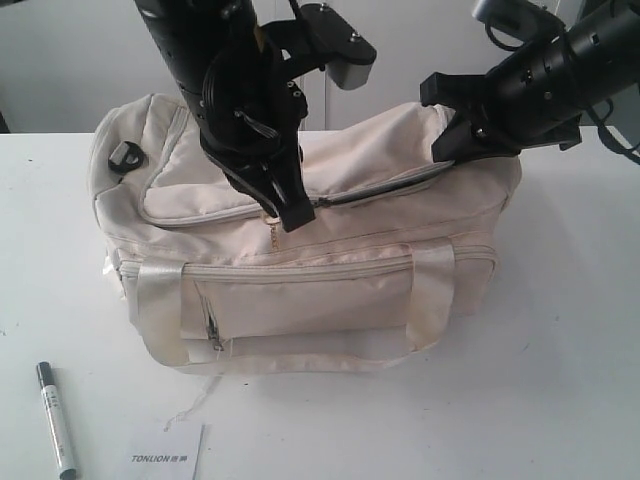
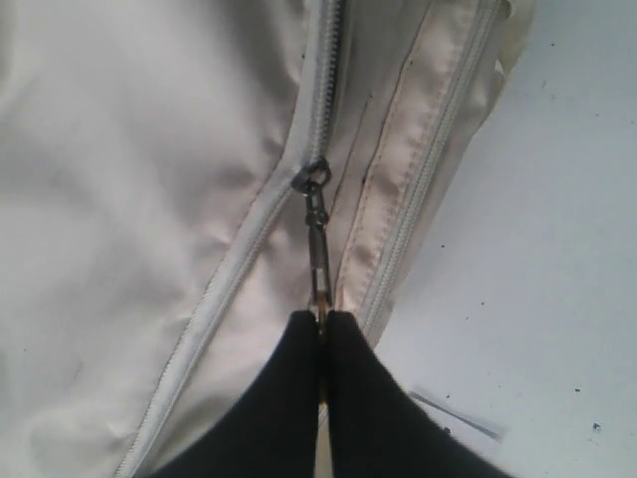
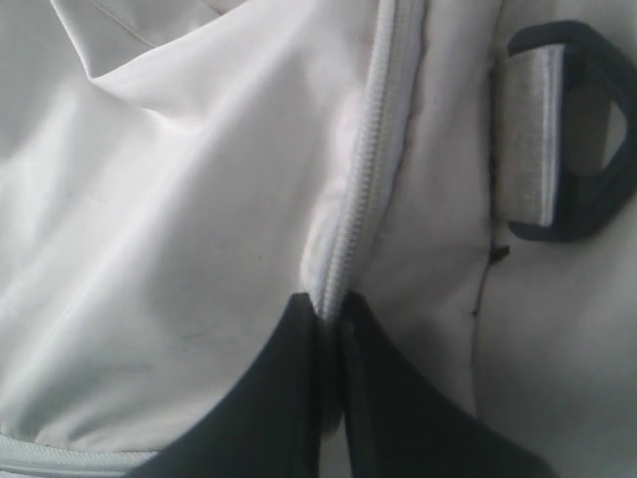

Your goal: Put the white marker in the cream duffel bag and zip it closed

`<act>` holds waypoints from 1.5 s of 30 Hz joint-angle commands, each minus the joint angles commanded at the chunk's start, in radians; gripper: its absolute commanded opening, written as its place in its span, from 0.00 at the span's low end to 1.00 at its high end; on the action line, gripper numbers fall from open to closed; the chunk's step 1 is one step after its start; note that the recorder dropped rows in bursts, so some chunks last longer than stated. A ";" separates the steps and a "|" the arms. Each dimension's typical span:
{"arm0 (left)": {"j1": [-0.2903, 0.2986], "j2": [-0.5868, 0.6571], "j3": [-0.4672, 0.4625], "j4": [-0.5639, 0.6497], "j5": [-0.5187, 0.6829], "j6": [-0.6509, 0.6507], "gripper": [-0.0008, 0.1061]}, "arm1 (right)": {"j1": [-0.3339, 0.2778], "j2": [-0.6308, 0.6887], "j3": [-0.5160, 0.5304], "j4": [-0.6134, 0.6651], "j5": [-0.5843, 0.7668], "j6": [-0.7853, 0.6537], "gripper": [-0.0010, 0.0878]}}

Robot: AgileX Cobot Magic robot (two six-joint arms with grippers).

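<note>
One cream duffel bag, one white marker and one TONLION card are seen on the table. The marker is found outside the bag, low on the left of the exterior view, with bare surface around it. The gold chain pull is clamped in the closed left gripper, plain only in its wrist view. The zipper seam is pinched by the closed right gripper beside one black end ring.
</note>
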 joint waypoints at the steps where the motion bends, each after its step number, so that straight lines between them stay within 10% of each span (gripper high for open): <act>1: 0.000 0.000 0.000 0.000 0.000 0.000 0.01 | 0.000 0.000 0.000 0.002 0.003 0.000 0.01; 5: 0.000 0.000 0.000 0.000 0.000 0.000 0.01 | 0.000 -0.004 -0.017 0.017 0.032 -0.002 0.09; 14: 0.000 0.000 0.000 0.000 -0.049 -0.005 0.01 | 0.000 -0.050 -0.082 0.010 0.118 -0.014 0.60; 24: 0.000 0.000 0.000 0.000 -0.073 -0.005 0.01 | 0.000 -0.118 -0.090 0.068 0.436 -0.806 0.50; 33: 0.000 0.000 0.000 0.000 -0.086 -0.005 0.01 | 0.002 -0.098 -0.029 0.318 0.436 -1.634 0.50; 45: 0.000 0.000 0.000 0.000 -0.090 -0.005 0.01 | 0.072 0.014 -0.015 0.381 0.436 -1.658 0.50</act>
